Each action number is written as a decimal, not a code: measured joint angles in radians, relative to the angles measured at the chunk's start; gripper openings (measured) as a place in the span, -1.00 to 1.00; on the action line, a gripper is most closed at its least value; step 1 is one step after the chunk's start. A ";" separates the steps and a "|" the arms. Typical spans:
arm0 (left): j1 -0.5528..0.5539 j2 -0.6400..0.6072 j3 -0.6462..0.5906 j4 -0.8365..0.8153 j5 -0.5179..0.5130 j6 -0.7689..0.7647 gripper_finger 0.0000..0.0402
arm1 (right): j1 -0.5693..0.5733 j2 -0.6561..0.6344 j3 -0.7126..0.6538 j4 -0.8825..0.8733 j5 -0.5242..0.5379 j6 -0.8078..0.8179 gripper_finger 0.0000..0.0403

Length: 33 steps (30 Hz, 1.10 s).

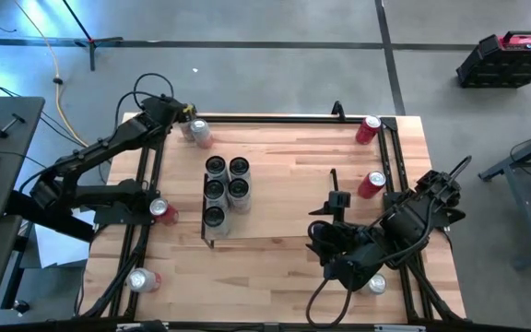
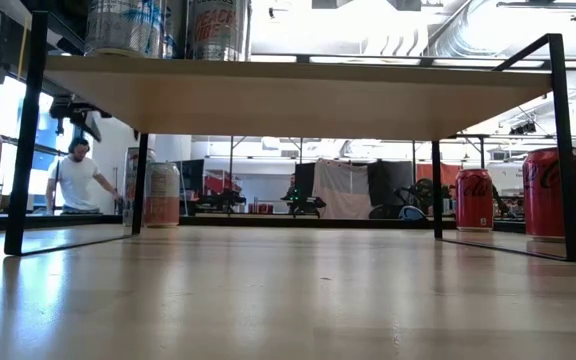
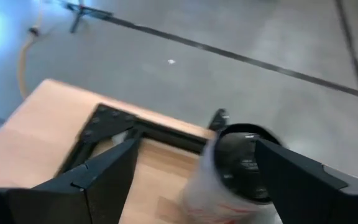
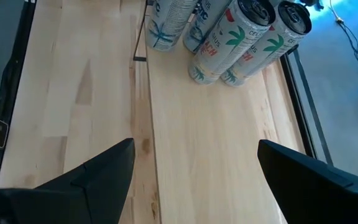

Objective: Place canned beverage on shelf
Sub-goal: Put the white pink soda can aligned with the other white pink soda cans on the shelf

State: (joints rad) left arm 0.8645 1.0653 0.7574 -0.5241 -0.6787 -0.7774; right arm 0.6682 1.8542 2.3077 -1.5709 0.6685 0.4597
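From above, the low light-wood shelf with thin black wire end frames (image 1: 247,198) sits mid-desk carrying five black-topped cans (image 1: 226,189). The left hand (image 1: 190,127) is at the far left corner of the pale wooden desk (image 1: 284,267), around a pale can with red print (image 1: 198,132). The right hand (image 1: 332,205) waits over the desk's near right.

At table-top height, red cola cans (image 2: 546,193) stand on the desk beyond the shelf's frame.

In the left wrist view, the left hand's fingers (image 3: 104,171) stand wide to either side of the pale can, which leans between them; I cannot tell if they touch it. It should be a stiff, smooth, slippery, dentable cylinder: grip mid-body, gently.

In the right wrist view, the right hand is wide open and empty.
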 joint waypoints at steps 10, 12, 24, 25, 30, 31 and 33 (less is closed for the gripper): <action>-0.038 0.038 0.000 0.033 -0.003 -0.005 0.58 | -0.007 0.000 0.000 0.000 0.018 -0.035 0.60; -0.062 0.051 0.000 0.070 -0.003 -0.005 0.58 | -0.008 0.000 0.000 0.000 0.027 -0.039 0.60; -0.127 0.127 0.001 0.180 -0.102 0.036 0.58 | -0.008 0.000 0.000 0.000 0.016 -0.034 0.60; -0.127 0.138 0.001 0.182 -0.100 0.031 0.58 | -0.007 0.000 0.000 0.000 0.015 -0.034 0.60; -0.125 0.172 0.001 0.202 -0.109 0.056 0.58 | -0.007 0.000 0.000 0.000 0.012 -0.038 0.60; -0.125 0.173 0.001 0.202 -0.111 0.065 0.58 | -0.007 0.000 0.000 0.000 0.012 -0.038 0.60; -0.125 0.173 0.001 0.204 -0.117 0.084 0.58 | -0.008 0.000 0.000 0.000 0.012 -0.047 0.60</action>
State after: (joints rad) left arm 0.7398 1.2384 0.7582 -0.3199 -0.7958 -0.6930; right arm 0.6605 1.8538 2.3077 -1.5711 0.6804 0.4131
